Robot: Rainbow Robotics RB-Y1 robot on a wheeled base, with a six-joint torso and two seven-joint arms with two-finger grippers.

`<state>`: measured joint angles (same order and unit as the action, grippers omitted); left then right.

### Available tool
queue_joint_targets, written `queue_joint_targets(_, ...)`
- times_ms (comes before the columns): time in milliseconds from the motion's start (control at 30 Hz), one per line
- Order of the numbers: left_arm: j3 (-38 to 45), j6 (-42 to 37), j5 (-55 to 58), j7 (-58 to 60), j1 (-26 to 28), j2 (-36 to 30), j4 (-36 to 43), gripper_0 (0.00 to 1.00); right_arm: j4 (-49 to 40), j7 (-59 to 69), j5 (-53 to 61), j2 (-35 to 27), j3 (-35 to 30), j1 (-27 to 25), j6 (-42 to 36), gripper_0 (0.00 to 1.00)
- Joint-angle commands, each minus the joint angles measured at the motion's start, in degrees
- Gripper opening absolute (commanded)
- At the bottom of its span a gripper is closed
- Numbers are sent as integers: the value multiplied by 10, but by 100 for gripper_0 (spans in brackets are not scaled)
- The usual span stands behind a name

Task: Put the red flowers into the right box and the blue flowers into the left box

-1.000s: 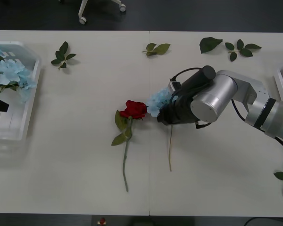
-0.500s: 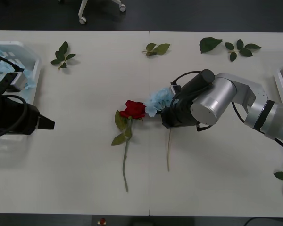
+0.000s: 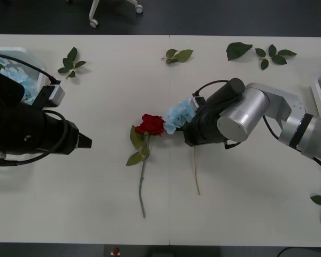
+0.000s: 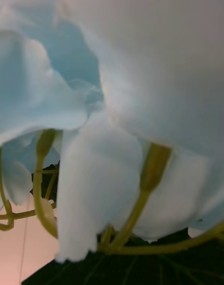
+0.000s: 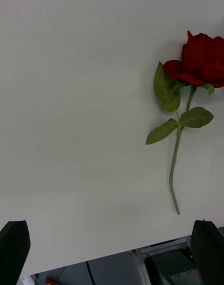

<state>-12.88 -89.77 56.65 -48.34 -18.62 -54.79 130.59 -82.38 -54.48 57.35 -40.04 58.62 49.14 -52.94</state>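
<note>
- Your right gripper (image 3: 186,133) sits at table centre, buried in the pale blue hydrangea head (image 3: 177,116); the right wrist view shows petals (image 4: 100,173) and green stalklets pressed up against the lens. The head rides clear of the table and its bare stem (image 3: 196,170) trails toward 6 o'clock, so you appear to have hold of it, though the fingers are hidden and you cannot tell how far they are closed.
- The left box (image 3: 36,65) lies far off at about 9 to 10 o'clock from that gripper, with blue blooms (image 3: 14,73) already in it; the carry must cross the whole table.
- Your left gripper (image 3: 85,143) hangs open and empty above the table at 9 o'clock of the red rose (image 3: 152,124), its black fingertips (image 5: 14,240) apart at the corners of the left wrist view.
- The rose lies flat just beside the hydrangea, bloom at 12 o'clock, stem (image 3: 142,184) running to 6 o'clock. The left arm is the one free to take it, yet the right box (image 3: 316,91) sits at the far 3 o'clock edge.
- Half a second ago the left arm was back over the left box; it has since swung out toward the rose, while the hydrangea stem has shifted slightly.
</note>
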Motion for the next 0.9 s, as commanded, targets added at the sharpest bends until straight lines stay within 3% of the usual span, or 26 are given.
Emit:
queue_joint_targets(33,-3,4,-12,-6,-34,25,7,100,-81,-21,50,-79,-16,13,20,0)
queue_joint_targets(267,12,29,23,-136,-58,68,-47,100,-175,-37,140,-189,-61,13,49,0)
queue_joint_targets(367,28,48,65,-200,-68,75,-90,100,-179,-75,188,-206,-105,11,51,0)
queue_joint_targets(667,94,64,247,-383,-76,84,-218,100,-108,-273,331,-180,-212,10,93,0)
queue_joint_targets(900,117,65,360,-520,-85,85,-301,100,-46,-449,428,-151,-250,10,108,0)
